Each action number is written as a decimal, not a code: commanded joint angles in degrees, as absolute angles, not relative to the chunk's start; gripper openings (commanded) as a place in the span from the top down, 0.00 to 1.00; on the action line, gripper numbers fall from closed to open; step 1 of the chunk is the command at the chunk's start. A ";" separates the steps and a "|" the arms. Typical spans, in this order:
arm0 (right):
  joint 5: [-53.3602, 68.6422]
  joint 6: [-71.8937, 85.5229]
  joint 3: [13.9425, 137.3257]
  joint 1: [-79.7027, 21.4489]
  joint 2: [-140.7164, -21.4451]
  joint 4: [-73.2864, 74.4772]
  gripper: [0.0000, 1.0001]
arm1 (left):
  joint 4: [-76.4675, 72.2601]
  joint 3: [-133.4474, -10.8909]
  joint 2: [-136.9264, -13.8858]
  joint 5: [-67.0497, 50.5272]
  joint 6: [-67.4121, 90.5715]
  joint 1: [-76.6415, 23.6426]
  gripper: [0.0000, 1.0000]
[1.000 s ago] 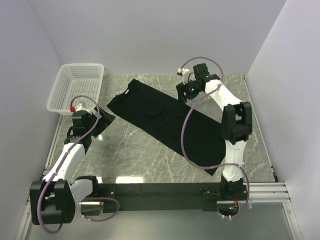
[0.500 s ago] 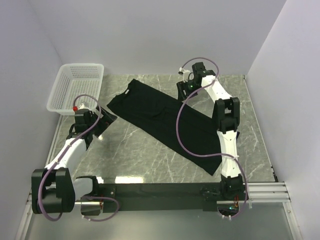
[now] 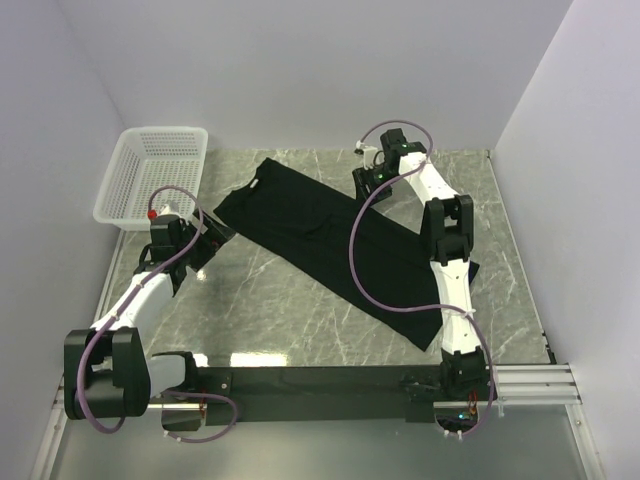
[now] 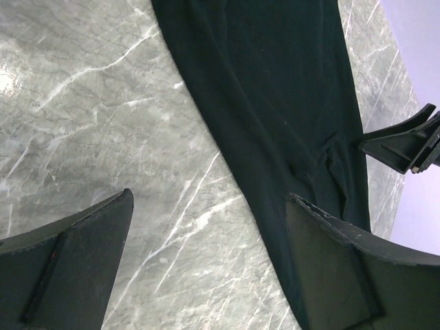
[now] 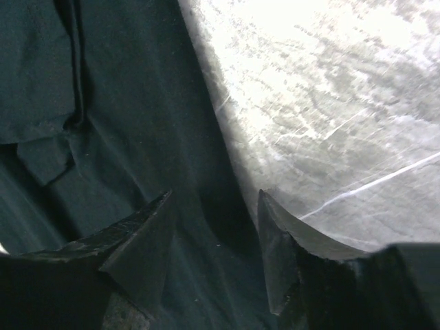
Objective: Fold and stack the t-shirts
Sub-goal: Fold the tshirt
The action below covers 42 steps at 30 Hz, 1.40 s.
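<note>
The black t-shirt (image 3: 330, 245) lies flat on the marble counter (image 3: 270, 310). It starts just right of the white mesh basket (image 3: 155, 175) and runs as a long diagonal band away from the basket toward the near right. Its collar end is nearest the basket and its hem end is farthest. The cloth is plain and dark, mostly smooth, with a small pucker of creases about midway along (image 4: 323, 161). At the end away from the basket a corner sticks out past the right arm (image 3: 452, 265).

In front of the basket, along the shirt's near long edge, there is a broad stretch of bare counter. Beyond the far long edge there is a narrower strip before the back wall (image 3: 300, 80).

The left arm (image 3: 140, 300) reaches up just in front of the basket's near right corner. The left jaws are spread wide and grasp nothing, one finger over bare marble and the other over cloth. The right jaws are well away from the basket at the shirt's far edge. They are parted, the cloth's edge (image 5: 206, 117) running up between them, and whether the tips touch the cloth cannot be told.
</note>
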State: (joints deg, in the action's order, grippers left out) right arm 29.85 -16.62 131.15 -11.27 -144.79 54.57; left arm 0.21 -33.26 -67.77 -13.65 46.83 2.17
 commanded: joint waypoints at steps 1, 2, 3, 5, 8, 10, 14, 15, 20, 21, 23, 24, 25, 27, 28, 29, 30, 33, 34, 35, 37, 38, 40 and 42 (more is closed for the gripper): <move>29.36 -15.65 134.03 -11.95 -146.25 55.81 0.43 | -1.32 -35.33 -66.80 -14.15 47.20 2.37 0.03; 29.36 -15.56 134.29 -11.95 -146.34 56.16 0.47 | -1.32 -35.33 -66.80 -14.15 47.20 2.46 0.03; 29.36 -15.38 134.38 -12.04 -146.51 56.25 0.50 | -1.32 -35.33 -66.80 -14.15 47.11 2.37 0.03; 29.35 -15.38 134.56 -12.04 -146.69 56.42 0.58 | -1.14 -35.33 -66.53 -14.06 47.28 2.37 0.03; 30.14 -15.47 134.38 -12.04 -146.51 56.77 0.70 | -0.62 -35.51 -66.10 -13.98 47.11 2.37 0.03; 30.85 -15.38 133.86 -12.04 -146.34 56.95 0.75 | -0.18 -35.51 -65.83 -13.80 47.02 2.37 0.03; 32.25 -13.72 132.19 -11.43 -145.20 55.73 0.92 | -0.18 -35.33 -65.57 -13.62 47.20 2.37 0.03; 32.78 -12.84 131.67 -10.99 -144.85 54.85 0.94 | -0.18 -35.33 -65.48 -13.54 47.28 2.37 0.03; 32.78 -6.42 129.82 -7.75 -143.35 49.49 1.00 | -0.18 -35.60 -65.74 -13.54 47.20 2.37 0.03; 32.87 -5.46 129.47 -7.21 -143.09 48.70 1.00 | -0.18 -35.68 -65.92 -13.71 47.11 2.37 0.03; 32.61 -2.73 128.15 -5.89 -142.47 46.68 1.00 | -0.18 -35.77 -66.44 -13.80 47.20 2.46 0.03; 32.26 -1.94 127.54 -4.67 -142.30 45.97 1.00 | -0.44 -35.77 -66.53 -13.97 47.28 2.37 0.03; 31.73 -0.63 126.22 -3.96 -141.69 44.66 1.00 | -0.70 -35.77 -66.88 -14.15 47.46 2.37 0.03; 31.29 -0.09 124.03 -2.30 -140.46 43.60 1.00 | -1.23 -35.95 -67.67 -14.41 47.64 2.37 0.03; 30.59 1.39 123.23 -1.85 -140.10 42.46 1.00 | -1.40 -36.03 -68.11 -14.76 47.81 2.46 0.03; 30.41 1.67 122.35 -1.32 -139.66 41.93 1.00 | -1.49 -36.12 -68.38 -15.03 47.73 2.37 0.03; 30.15 1.84 120.78 -0.97 -138.79 41.58 1.00 | -1.67 -36.30 -69.25 -15.29 47.81 2.37 0.03; 28.74 2.89 116.83 1.30 -136.68 39.38 1.00 | -2.46 -36.91 -70.66 -16.52 47.90 2.46 0.04; 28.39 3.34 115.76 2.36 -136.06 38.07 1.00 | -2.72 -37.18 -71.01 -16.70 47.81 2.37 0.04; 27.78 3.69 114.79 2.90 -135.53 37.45 1.00 | -2.81 -37.61 -71.45 -17.22 47.73 2.37 0.04; 27.34 4.48 111.89 4.21 -133.86 35.78 1.00 | -3.34 -37.97 -72.59 -17.75 47.72 2.29 0.04; 27.16 4.57 111.10 4.48 -133.34 35.42 1.00 | -3.69 -38.14 -73.03 -18.45 47.64 2.29 0.04; 27.33 3.96 108.99 4.75 -131.93 35.16 1.00 | -4.30 -38.50 -74.53 -19.59 47.64 2.20 0.05; 27.86 2.65 107.24 4.75 -130.61 35.16 0.92 | -5.18 -39.11 -76.45 -21.34 47.55 1.76 0.05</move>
